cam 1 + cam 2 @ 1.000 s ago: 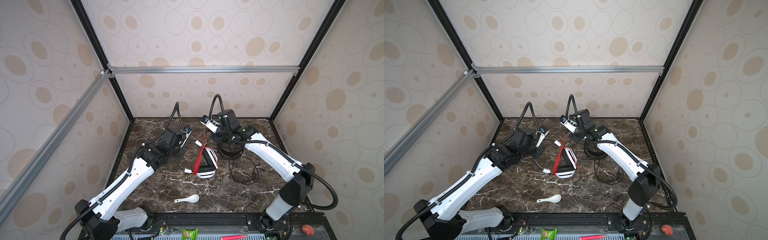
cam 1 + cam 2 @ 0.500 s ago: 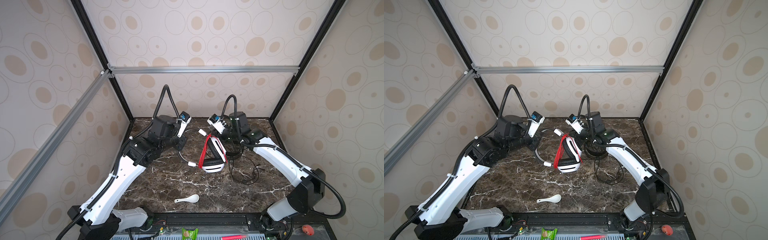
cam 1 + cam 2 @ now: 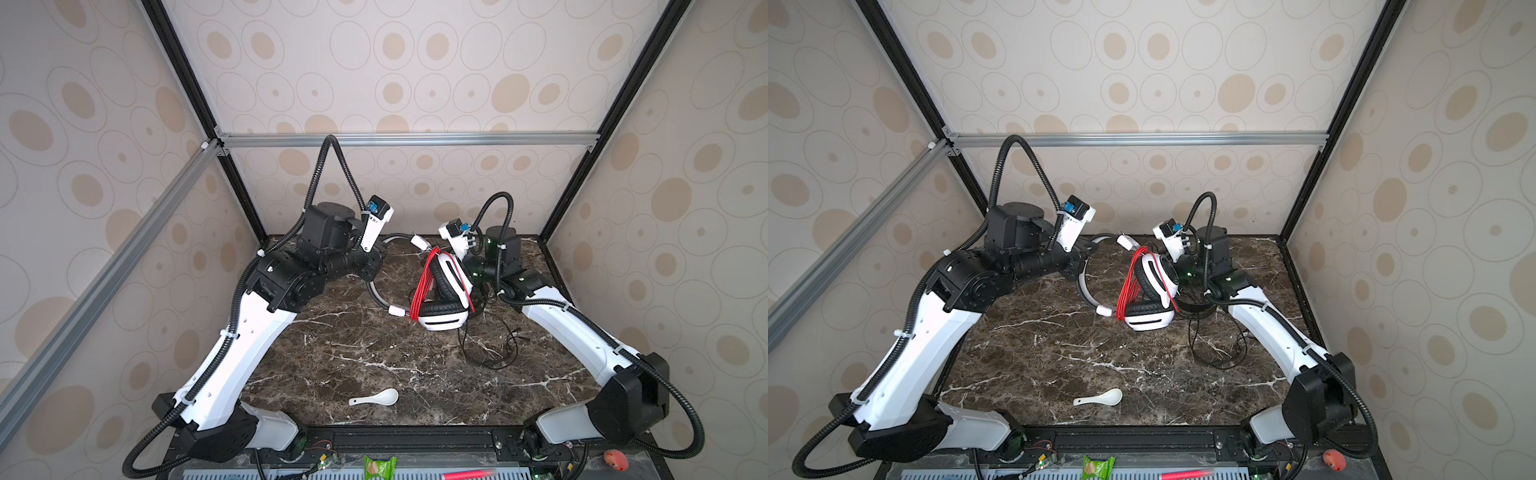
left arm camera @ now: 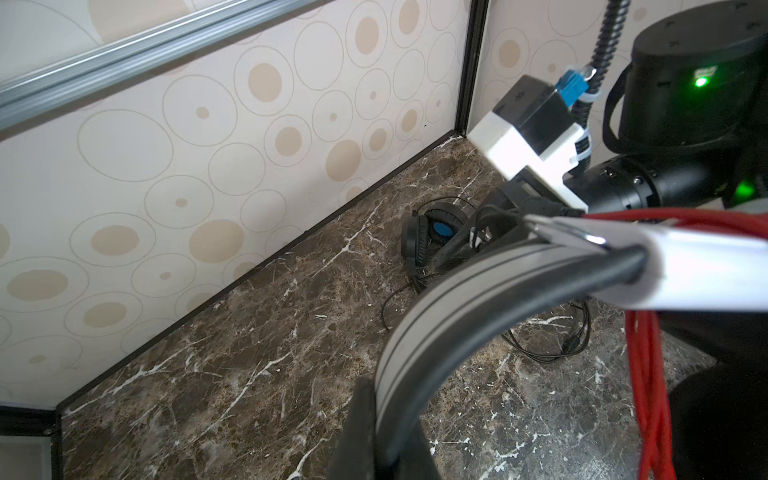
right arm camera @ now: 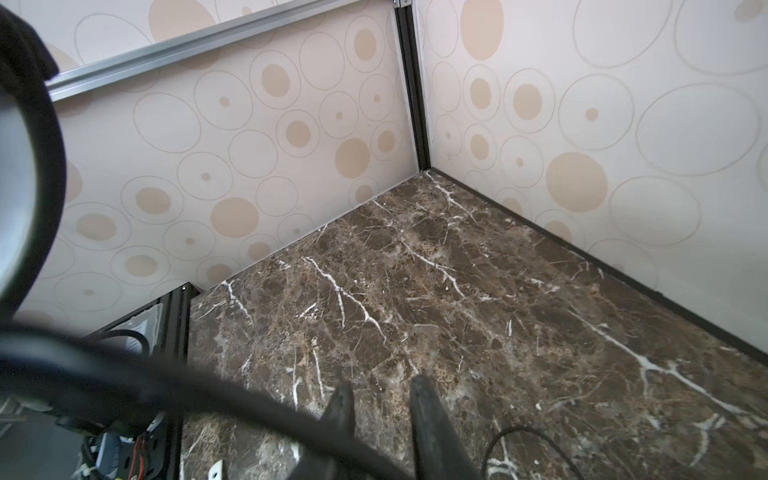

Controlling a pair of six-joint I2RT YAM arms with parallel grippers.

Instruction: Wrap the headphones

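Note:
The white headphones (image 3: 444,291) (image 3: 1152,291) hang in the air above the back middle of the table, with the red cord (image 3: 420,286) wound round them. My left gripper (image 3: 376,266) (image 4: 386,407) is shut on their grey band (image 4: 457,299). The black headphones (image 4: 428,237) (image 3: 1196,309) lie just behind them, their black cord (image 3: 490,353) loose on the table. My right gripper (image 5: 380,386) sits beside the white ear cups, open, with only bare table between its fingers; a blurred black band crosses in front of it.
A white spoon (image 3: 376,399) lies near the front middle of the marble table (image 3: 332,353). A green packet (image 3: 378,467), a pink pen (image 3: 467,473) and a red ball (image 3: 615,459) sit below the front rail. Walls close in on three sides.
The white headphones have gone up, back and to the right, carried by the band in my left gripper. My right gripper has opened and let go of them.

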